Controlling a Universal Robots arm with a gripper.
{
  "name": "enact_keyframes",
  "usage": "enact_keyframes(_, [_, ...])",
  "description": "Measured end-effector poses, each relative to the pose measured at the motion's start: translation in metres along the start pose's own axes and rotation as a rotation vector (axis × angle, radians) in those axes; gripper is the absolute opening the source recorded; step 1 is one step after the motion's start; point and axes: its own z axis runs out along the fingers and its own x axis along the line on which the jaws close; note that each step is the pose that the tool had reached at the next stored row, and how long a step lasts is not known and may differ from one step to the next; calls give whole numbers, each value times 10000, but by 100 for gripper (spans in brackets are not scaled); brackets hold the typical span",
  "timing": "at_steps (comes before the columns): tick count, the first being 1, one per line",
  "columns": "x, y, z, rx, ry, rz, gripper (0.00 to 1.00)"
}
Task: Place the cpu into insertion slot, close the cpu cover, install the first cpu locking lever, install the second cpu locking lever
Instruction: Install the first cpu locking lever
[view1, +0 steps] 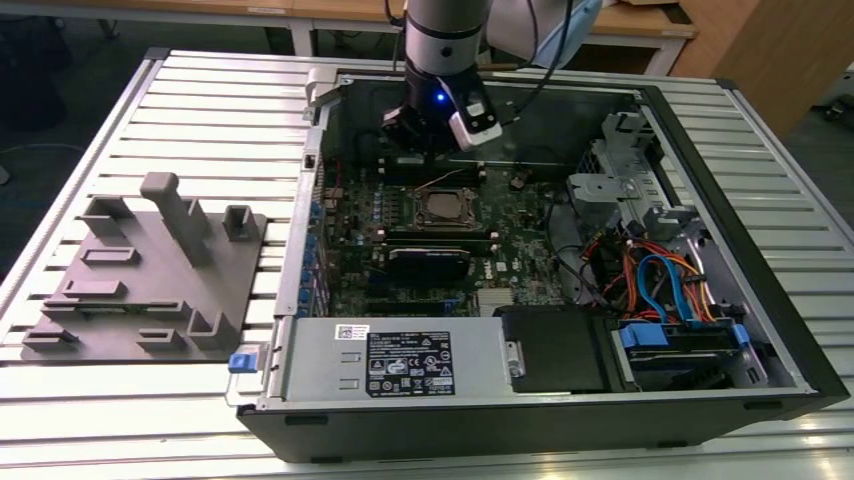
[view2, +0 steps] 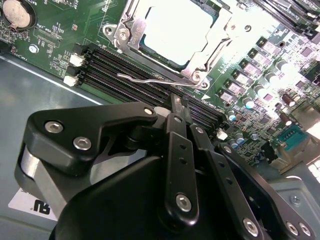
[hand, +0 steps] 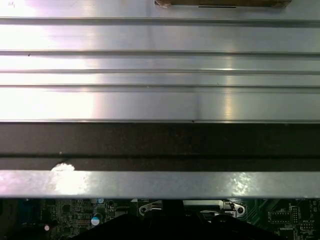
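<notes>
The cpu (view2: 176, 27) lies in the insertion slot (view1: 445, 209) on the motherboard, its bright metal top showing. The silvery cpu cover (view2: 212, 47) lies flat around it. A thin wire locking lever (view2: 150, 79) runs along the socket edge nearest the gripper and stands free of the frame; it shows as a slanted wire (view1: 435, 182) in the exterior view. My gripper (view2: 176, 106) is shut with nothing between its fingers, and its tips point at that edge, just short of the lever. In the exterior view the gripper (view1: 424, 142) hangs over the far part of the board, behind the socket.
The open computer case (view1: 747, 330) lies on a slatted aluminium table (hand: 160, 70). Black memory slots (view2: 130, 75) run beside the socket. A power supply (view1: 400, 365) and a drive bay with blue cables (view1: 661, 290) fill the near side. A grey fixture plate (view1: 140, 290) is on the exterior view's left.
</notes>
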Motion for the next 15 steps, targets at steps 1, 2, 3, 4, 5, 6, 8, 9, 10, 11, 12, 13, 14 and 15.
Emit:
enact_keyframes(1, [-4,0,0,1,0,-2,10])
enact_keyframes(2, [-9,0,0,1,1,0,10])
enact_keyframes(3, [-14,0,0,0,0,1,10])
enact_keyframes(4, [-20,0,0,-1,0,0,10])
enact_keyframes(5, [-26,0,0,0,0,1,10])
enact_keyframes(6, [-31,0,0,0,0,1,10])
enact_keyframes(8, [-40,1,1,-1,0,1,10])
enact_keyframes(9, [-44,1,1,0,-1,1,10])
enact_keyframes(10, [-47,1,0,0,0,1,10])
enact_keyframes(11, [-50,1,1,0,0,1,10])
enact_keyframes(12, [-53,1,1,-1,0,1,10])
enact_keyframes(13, [-55,1,1,0,0,1,10])
enact_keyframes(14, [-57,1,1,0,0,1,10])
enact_keyframes(15, [-59,1,1,0,0,1,10])
